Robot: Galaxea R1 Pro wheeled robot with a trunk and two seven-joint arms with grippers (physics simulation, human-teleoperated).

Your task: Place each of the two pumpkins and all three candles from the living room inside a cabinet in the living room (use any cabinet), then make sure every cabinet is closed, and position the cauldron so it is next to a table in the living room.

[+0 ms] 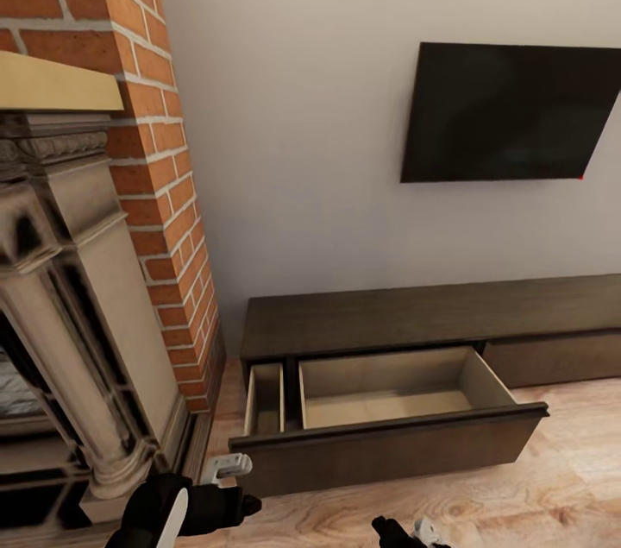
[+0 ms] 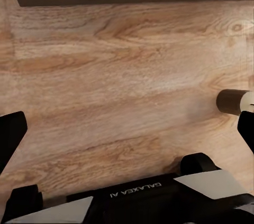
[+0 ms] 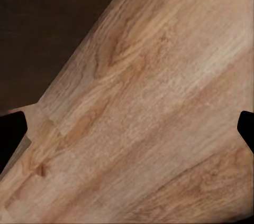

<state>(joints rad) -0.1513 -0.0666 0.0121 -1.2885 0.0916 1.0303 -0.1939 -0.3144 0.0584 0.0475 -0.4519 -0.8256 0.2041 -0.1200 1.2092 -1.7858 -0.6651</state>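
The long dark-brown cabinet (image 1: 431,315) stands against the wall. Its left drawer (image 1: 388,393) is pulled out, and the pale wood inside shows nothing in it. A narrow compartment (image 1: 266,399) sits at the drawer's left end. The drawer front (image 1: 388,444) faces me. My left gripper (image 1: 231,483) hangs low, just before the drawer's left corner. Over bare floor it stands open (image 2: 127,131), fingers wide apart and nothing between them. My right gripper (image 1: 410,531) is low at the frame's bottom edge, also open (image 3: 127,129) over the floor beside the dark cabinet front (image 3: 47,28). Pumpkins and cauldron are out of view, but a candle lies on the floor.
A stone fireplace surround (image 1: 78,315) and a brick chimney (image 1: 147,142) fill the left, close to my left arm. A black TV (image 1: 513,112) hangs on the wall above the cabinet. Wooden floor (image 1: 561,488) lies open to the right. A small brown-and-white candle end (image 2: 233,101) shows near the left fingers.
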